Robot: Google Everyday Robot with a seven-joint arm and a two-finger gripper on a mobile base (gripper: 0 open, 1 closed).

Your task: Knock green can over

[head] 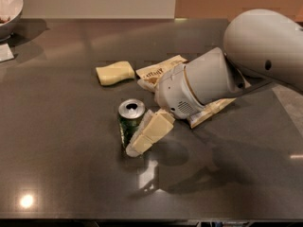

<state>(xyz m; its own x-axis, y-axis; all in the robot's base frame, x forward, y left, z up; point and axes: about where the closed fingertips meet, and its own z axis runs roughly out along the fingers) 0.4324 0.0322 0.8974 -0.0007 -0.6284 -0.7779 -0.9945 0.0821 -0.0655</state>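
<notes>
We see our hand (147, 135) low over the dark surface (71, 174), close to the upright green can (129, 126); it is spread. The can's top is open and its contents are hidden. Beyond the hand lies a snack bag (158, 72), with a yellow sponge (115, 73) beside it. Farthest off stands a bowl (10, 8) holding something dark.

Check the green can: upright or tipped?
Upright: the green can stands on its base, silver top facing up. The gripper is close to its side.
</notes>
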